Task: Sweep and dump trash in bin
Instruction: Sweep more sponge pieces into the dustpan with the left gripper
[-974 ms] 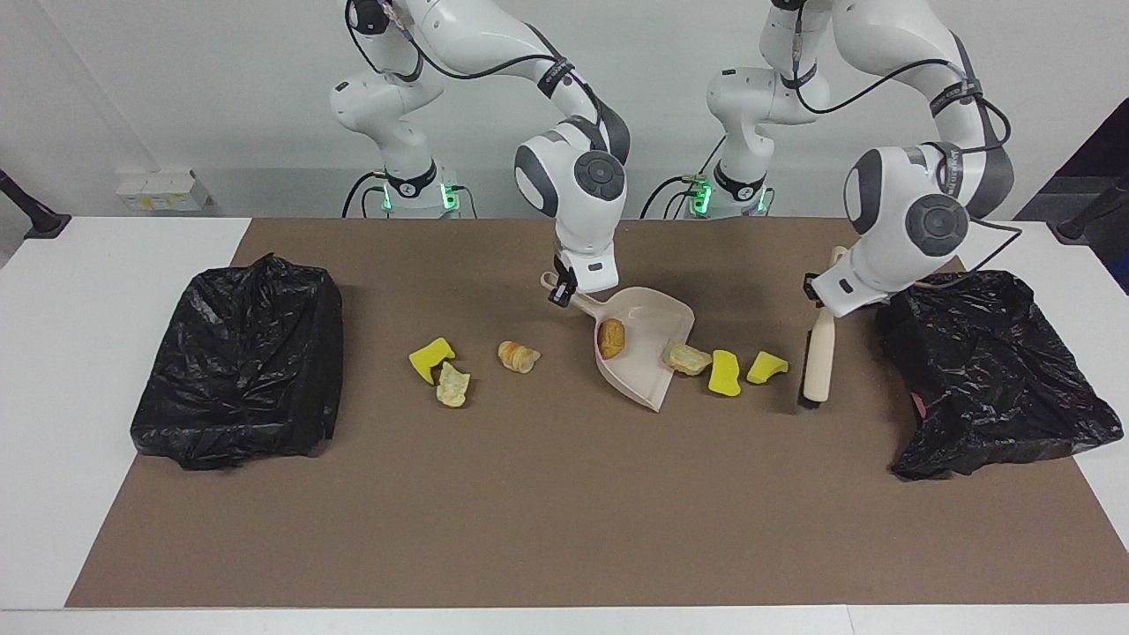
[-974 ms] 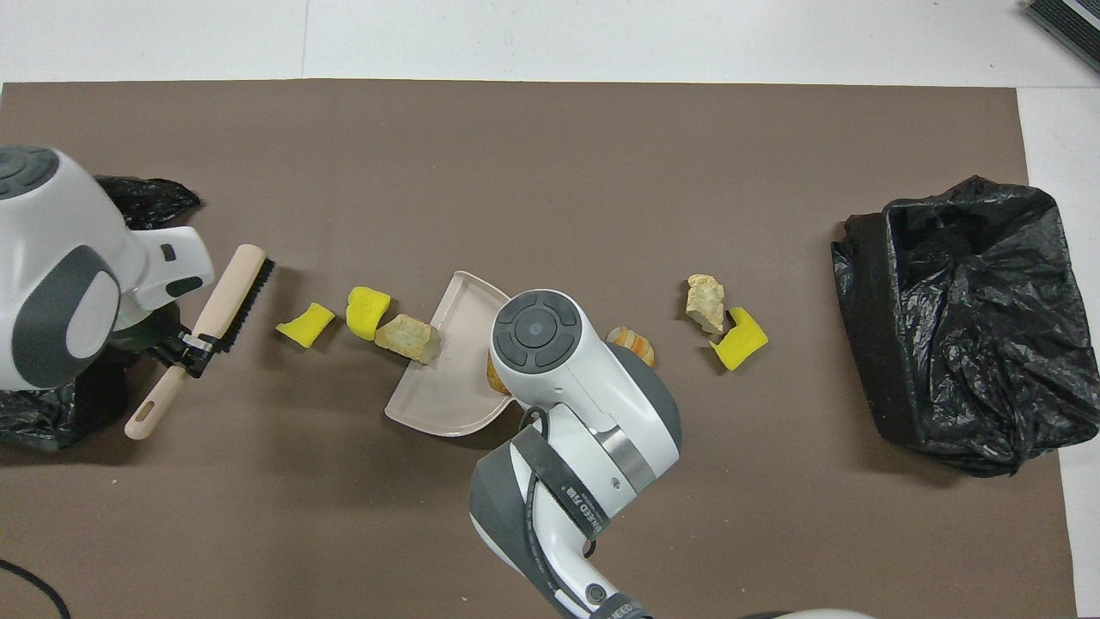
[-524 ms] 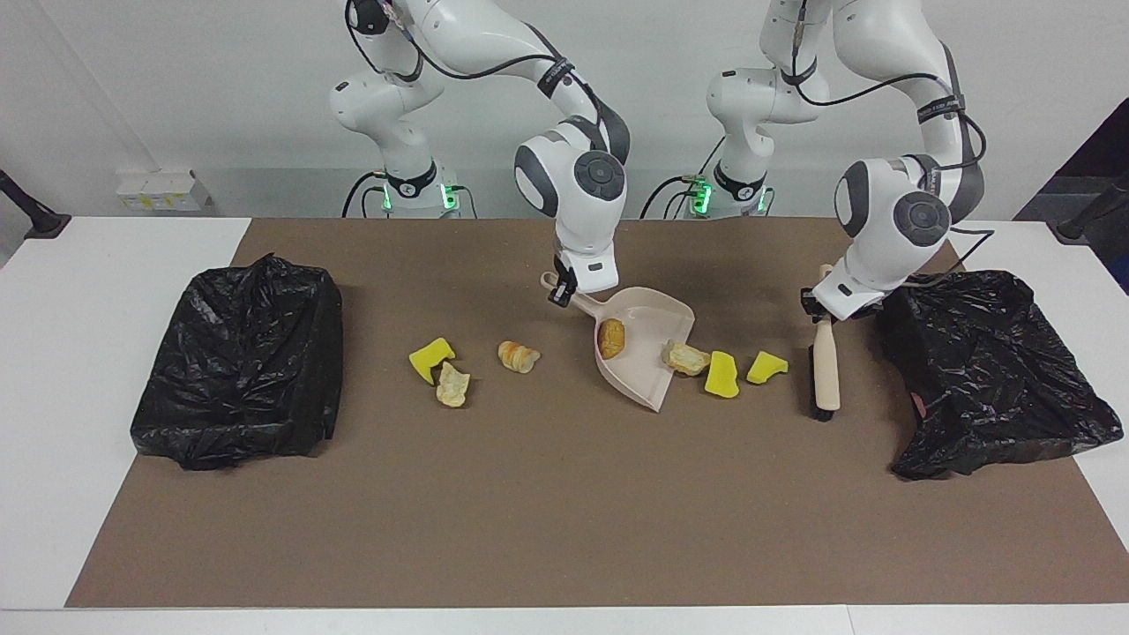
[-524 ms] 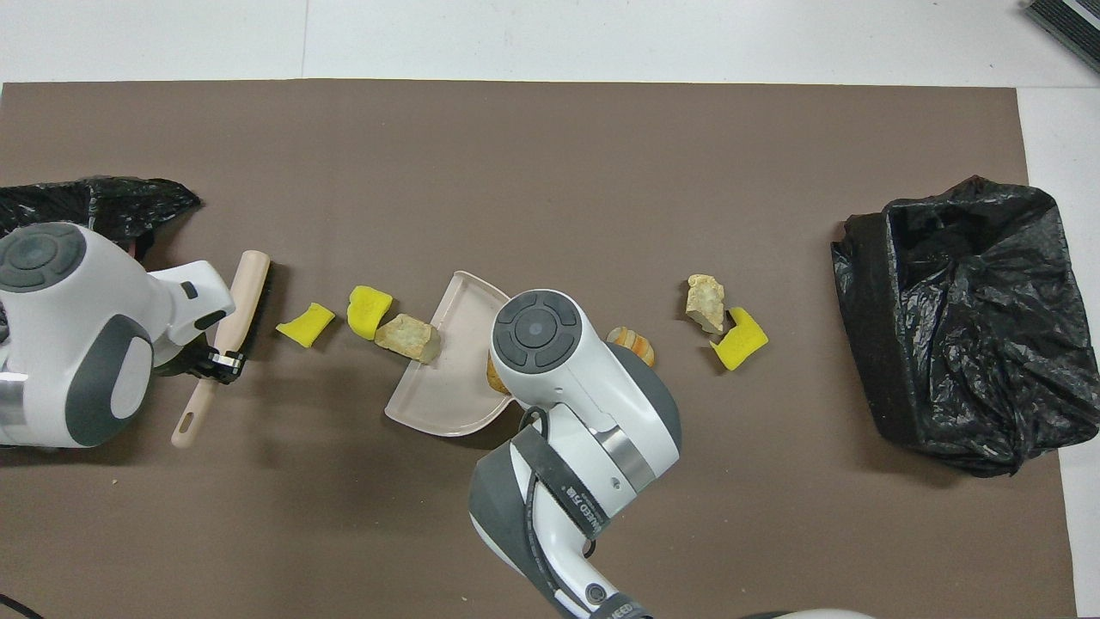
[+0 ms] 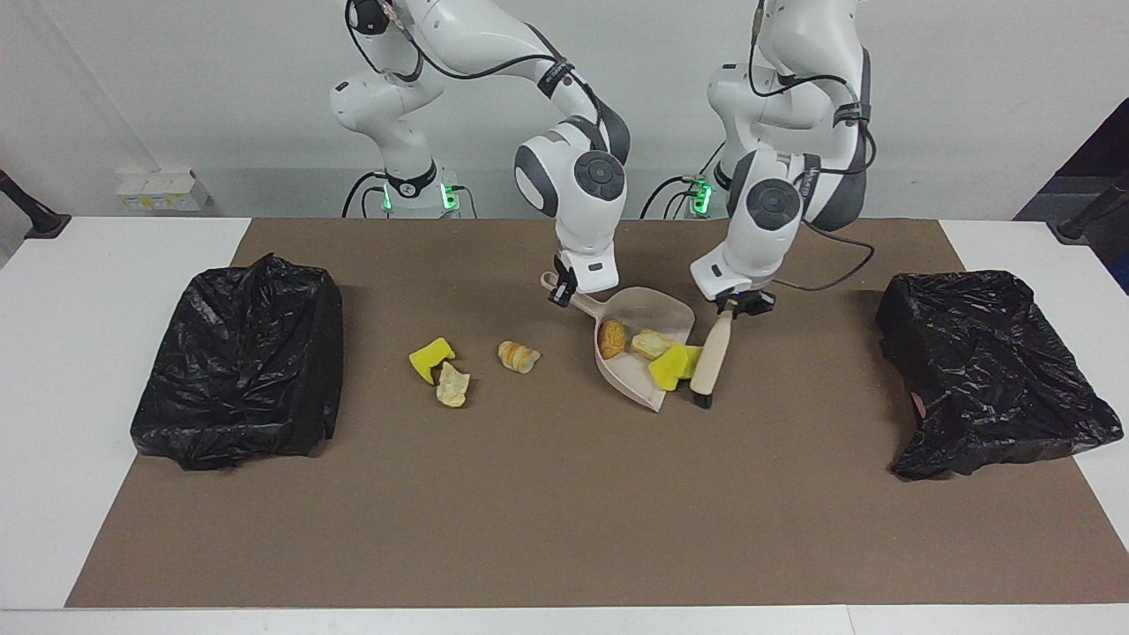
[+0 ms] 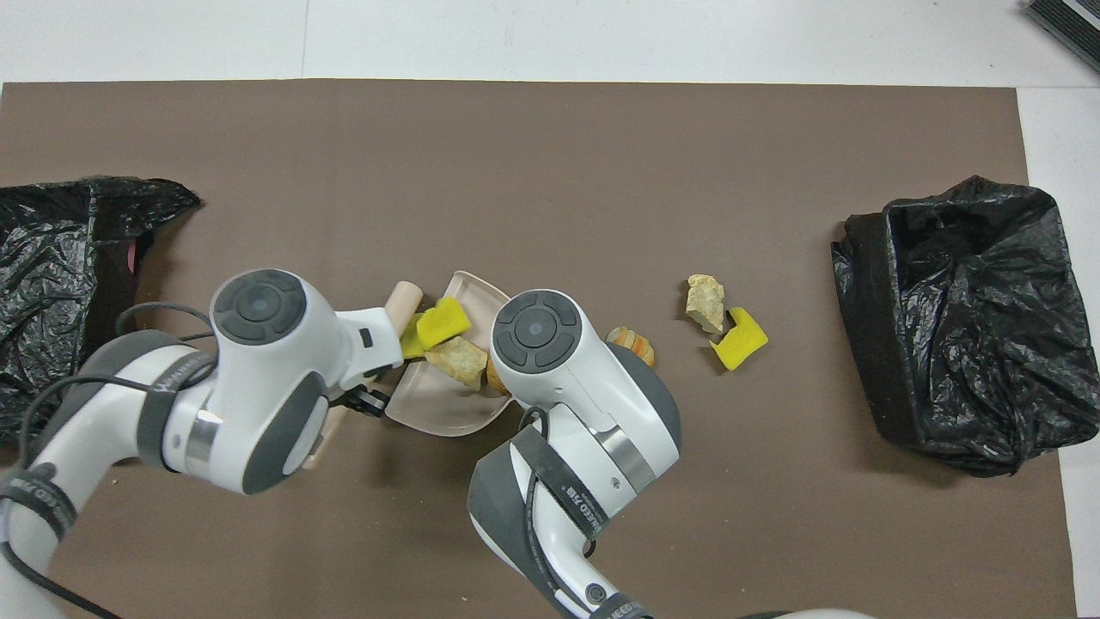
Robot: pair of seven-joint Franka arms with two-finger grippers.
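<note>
Brush [image 5: 711,354] has been swept to the pan [image 5: 637,388] by the left claw [image 5: 737,304], clamped on its handle; trash [image 5: 667,365], seemingly light, is pushed in. Right claw [image 5: 559,291] is pinched on the pan handle.

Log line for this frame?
left gripper: shut on brush | right gripper: shut on dustpan | bins: nothing dumped yet

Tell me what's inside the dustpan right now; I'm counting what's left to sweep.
In the dustpan: an orange-brown lump, a tan lump and a yellow wedge at its mouth. A second yellow piece sits against the brush; its place relative to the pan's edge is unclear. In the overhead view the right arm covers part of the pan.
</note>
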